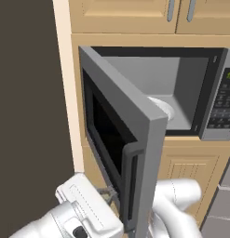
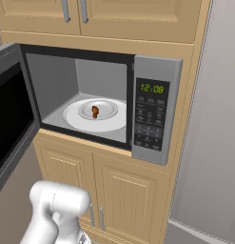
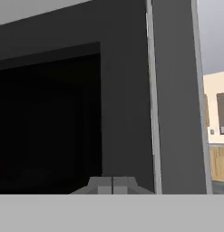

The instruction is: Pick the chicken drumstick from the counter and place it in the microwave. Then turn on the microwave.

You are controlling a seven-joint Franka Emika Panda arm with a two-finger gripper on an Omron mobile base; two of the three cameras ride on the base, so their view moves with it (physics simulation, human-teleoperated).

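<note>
The microwave (image 2: 153, 66) stands open, its door (image 1: 135, 135) swung far out to the left. Inside, the chicken drumstick (image 2: 95, 112) lies on a small plate on the white turntable (image 2: 73, 120). The dark keypad (image 2: 150, 125) shows 12:08. My gripper (image 3: 112, 184) is shut with nothing in it, its tips close against the outer face of the door (image 3: 127, 113) by the black window. In the left base view the gripper (image 1: 108, 193) sits low in front of the door's outer side, not hidden by it. The counter is out of view.
Light wooden cabinets (image 2: 114, 190) sit below the microwave and more (image 2: 128, 16) above it. A tall grey panel (image 2: 214, 143) stands to the right. A dark wall (image 1: 28, 93) lies left of the open door.
</note>
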